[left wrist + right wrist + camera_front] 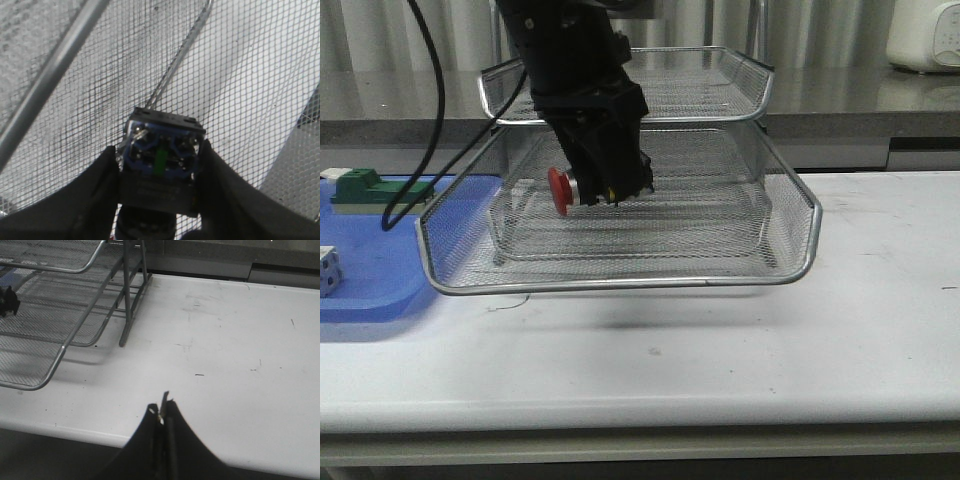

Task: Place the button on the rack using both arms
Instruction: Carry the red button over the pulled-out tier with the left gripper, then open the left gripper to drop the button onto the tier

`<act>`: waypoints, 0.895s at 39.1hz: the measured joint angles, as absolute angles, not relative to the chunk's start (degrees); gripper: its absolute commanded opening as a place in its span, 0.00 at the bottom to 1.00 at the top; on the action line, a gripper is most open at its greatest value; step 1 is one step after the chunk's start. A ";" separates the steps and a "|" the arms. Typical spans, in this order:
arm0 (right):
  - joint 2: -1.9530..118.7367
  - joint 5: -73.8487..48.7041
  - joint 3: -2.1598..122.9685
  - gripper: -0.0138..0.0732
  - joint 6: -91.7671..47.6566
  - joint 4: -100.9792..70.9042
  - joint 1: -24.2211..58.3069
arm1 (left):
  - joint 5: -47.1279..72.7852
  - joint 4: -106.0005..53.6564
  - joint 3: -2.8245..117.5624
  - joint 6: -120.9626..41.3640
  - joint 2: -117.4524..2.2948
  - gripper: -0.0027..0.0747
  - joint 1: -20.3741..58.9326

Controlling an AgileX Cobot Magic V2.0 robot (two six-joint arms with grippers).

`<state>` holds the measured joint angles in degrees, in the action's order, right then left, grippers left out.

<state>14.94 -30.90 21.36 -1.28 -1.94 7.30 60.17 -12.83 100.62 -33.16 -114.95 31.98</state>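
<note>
I see my left hand (605,190) clamped on the button (563,190) — inside the rack (790,262), over its lower tray's mesh, upper tray close overhead | right hand (163,412) pressed together, over bare worktop (840,330) beside the rack | blue tray (380,270) alongside — green block (360,188), white cube (328,270)

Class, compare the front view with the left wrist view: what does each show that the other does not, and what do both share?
Front only: the button's red head, the blue tray with the green block and the white cube. Left wrist only: the button's terminal end with a green tab. Both: the left gripper shut on the button over the wire-mesh rack.
</note>
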 measured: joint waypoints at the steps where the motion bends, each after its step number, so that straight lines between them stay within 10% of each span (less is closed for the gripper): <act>1: 14.94 -30.90 21.36 0.03 -1.28 -1.97 7.30 | 60.17 -12.83 100.62 -33.16 -115.35 0.42 31.98; 9: 14.94 -30.90 21.36 0.03 -1.28 -1.97 7.30 | 59.84 -12.83 100.53 -33.16 -115.60 0.68 31.98; 23: 14.94 -30.90 21.36 0.03 -1.28 -1.97 7.30 | 69.86 -12.70 107.76 -30.12 -115.47 0.66 31.98; 35: 14.94 -30.90 21.36 0.03 -1.28 -1.97 7.30 | 70.63 -10.22 102.51 -26.93 -107.04 0.09 31.98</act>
